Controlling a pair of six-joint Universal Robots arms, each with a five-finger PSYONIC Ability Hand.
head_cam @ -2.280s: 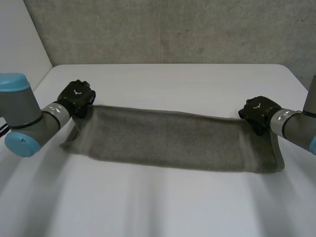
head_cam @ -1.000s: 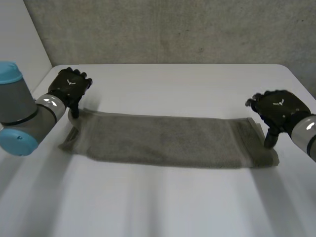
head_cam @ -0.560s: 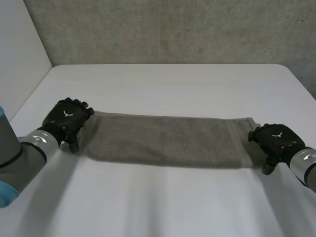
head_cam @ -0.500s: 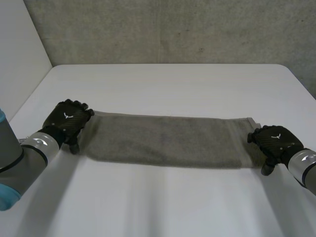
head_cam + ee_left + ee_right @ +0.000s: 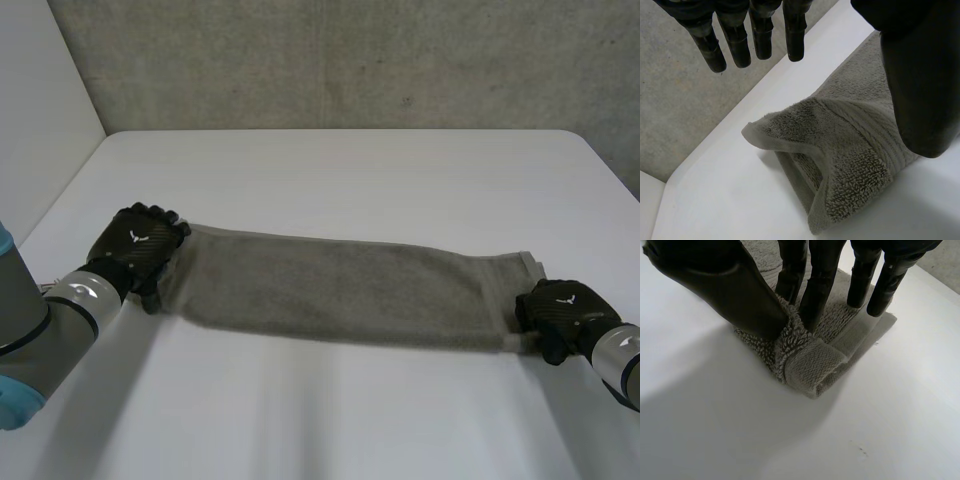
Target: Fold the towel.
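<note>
On the white desk (image 5: 340, 170): grey towel (image 5: 340, 290), laid out as one long strip; left hand (image 5: 138, 248) at its left end, fingers (image 5: 794, 35) straight above a rumpled corner, grasping nothing; right hand (image 5: 562, 312) at the near right corner, closed in a pinch on bunched cloth.

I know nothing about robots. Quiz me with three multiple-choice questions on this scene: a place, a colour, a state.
1. Where on the towel is the right hand? A its middle; B an end corner; C nowhere near it.
2. The towel's colour? A red; B grey; C blue.
3. The left hand has fingers: A straight, open; B curled round the towel; C holding a cup.
Answers: B, its fingers pinch that corner; B, grey on the white table; A, they hang straight above the cloth.
</note>
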